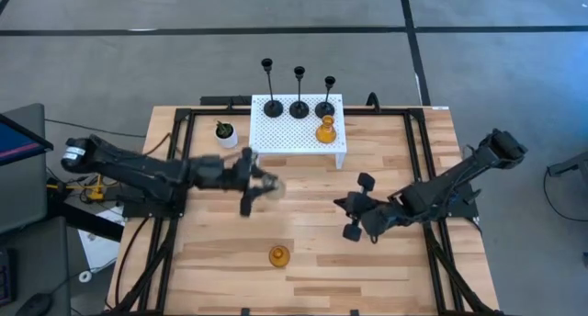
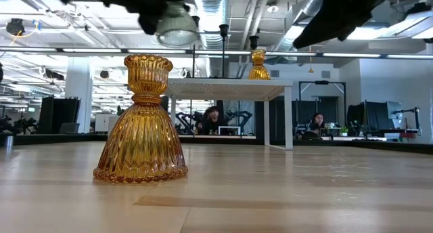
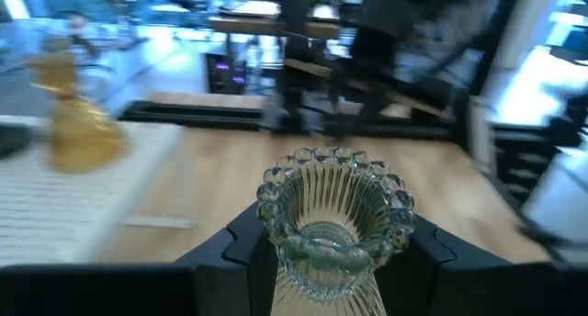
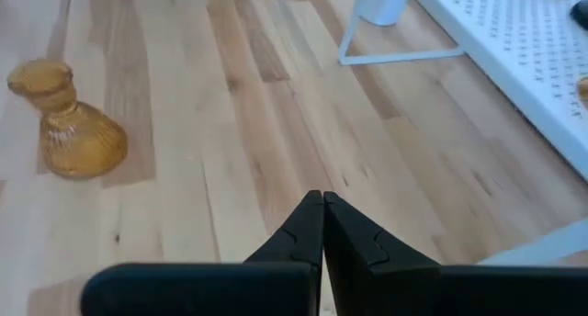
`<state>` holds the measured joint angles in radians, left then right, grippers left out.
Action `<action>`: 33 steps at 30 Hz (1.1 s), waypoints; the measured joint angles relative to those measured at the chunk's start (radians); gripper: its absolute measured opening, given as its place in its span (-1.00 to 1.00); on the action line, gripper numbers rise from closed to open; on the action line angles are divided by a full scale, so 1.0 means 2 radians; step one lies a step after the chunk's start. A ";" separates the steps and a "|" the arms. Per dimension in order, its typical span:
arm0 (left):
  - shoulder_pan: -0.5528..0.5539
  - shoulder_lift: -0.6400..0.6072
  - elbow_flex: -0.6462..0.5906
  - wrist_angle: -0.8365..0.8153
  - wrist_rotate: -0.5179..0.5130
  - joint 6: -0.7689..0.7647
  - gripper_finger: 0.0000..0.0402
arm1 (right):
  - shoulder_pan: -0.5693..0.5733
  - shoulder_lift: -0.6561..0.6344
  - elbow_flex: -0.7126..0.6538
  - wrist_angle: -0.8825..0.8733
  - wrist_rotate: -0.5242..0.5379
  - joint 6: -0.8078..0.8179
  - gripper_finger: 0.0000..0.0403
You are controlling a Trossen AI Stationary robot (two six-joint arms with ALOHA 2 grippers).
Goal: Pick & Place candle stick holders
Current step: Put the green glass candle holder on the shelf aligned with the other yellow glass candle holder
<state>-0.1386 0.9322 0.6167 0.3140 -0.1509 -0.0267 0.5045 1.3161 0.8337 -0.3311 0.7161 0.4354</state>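
The left gripper held the clear-grey glass holder above the table, just before the white perforated stand; its base stuck out beyond the fingers. On the stand stood three black holders and one amber holder. Another amber holder sat well before the stand. The right gripper, beside the stand, was closed on nothing. No writing could be read.
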 joint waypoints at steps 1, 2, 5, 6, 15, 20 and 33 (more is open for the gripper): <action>0.020 0.002 0.010 -0.009 0.006 0.000 -0.31 | 0.006 -0.001 0.000 -0.004 0.008 0.000 -1.00; 0.039 0.006 0.018 -0.018 0.014 0.000 -0.31 | 0.012 -0.001 0.000 -0.006 0.015 0.000 -1.00; 0.100 0.030 0.046 -0.023 0.064 -0.001 -0.31 | 0.025 -0.001 0.000 -0.006 0.027 0.000 -1.00; 0.118 0.040 0.054 -0.023 0.086 -0.002 -0.31 | 0.027 -0.001 0.000 -0.006 0.031 0.000 -1.00; 0.216 0.166 0.142 -0.024 0.155 -0.003 -0.31 | 0.033 -0.001 0.000 -0.010 0.039 0.000 -1.00; 0.236 0.208 0.188 -0.021 0.156 -0.002 -0.31 | 0.033 -0.001 0.000 -0.020 0.039 0.001 -1.00; 0.256 0.247 0.210 -0.022 0.090 0.026 -0.31 | 0.032 -0.001 0.000 -0.037 0.049 0.001 -1.00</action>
<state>0.3737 1.4258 1.0367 0.2698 0.0300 0.0257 0.5694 1.3132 0.8337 -0.4042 0.8143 0.4377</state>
